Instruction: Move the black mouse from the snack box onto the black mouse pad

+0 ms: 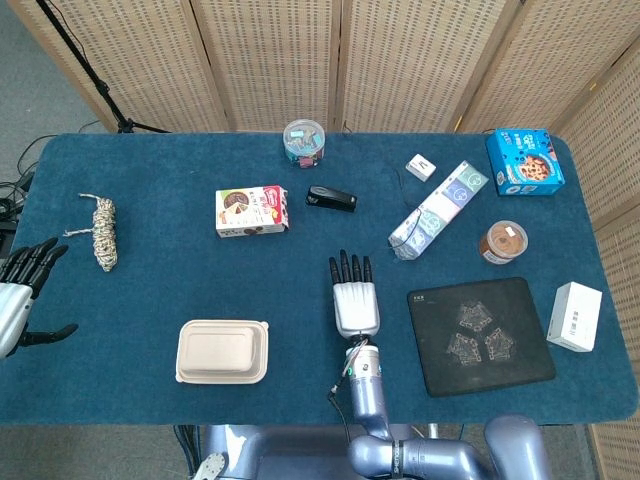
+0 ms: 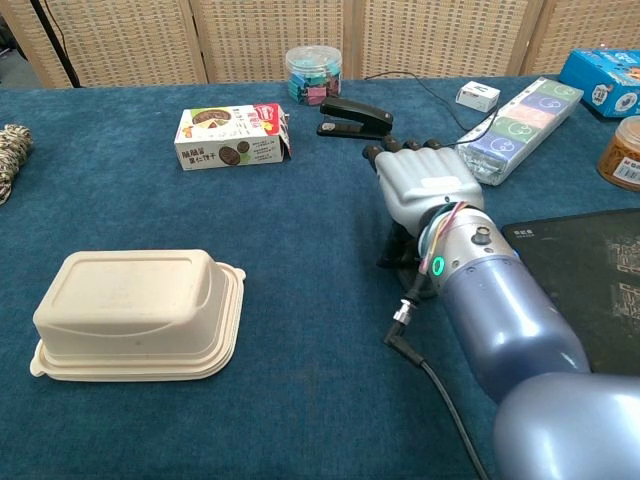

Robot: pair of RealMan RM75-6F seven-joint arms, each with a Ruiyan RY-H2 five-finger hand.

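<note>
I cannot find the black mouse for sure in either view. The snack box (image 1: 252,211) lies on its side on the blue table (image 1: 150,290), and I see nothing on top of it. A small black thing (image 1: 331,199) that looks like a stapler lies just beside the box, on its right.

My right hand (image 1: 355,302) is over the middle of the table, palm down. Its fingers (image 2: 412,147) are straight and side by side, and they point to the far side, toward that small black thing but well short of it. In the chest view there is a dark shape under the palm. I cannot tell if it is the thumb or something the hand holds.

The black mouse pad (image 1: 480,335) lies flat just to the right of this hand. The two are not touching.

My left hand (image 1: 20,290) hangs at the left edge of the table, near the bundle of rope. Its fingers are spread apart and it holds nothing.

A tan lunch box (image 1: 222,351) with its lid on sits to the left of my right hand.
</note>
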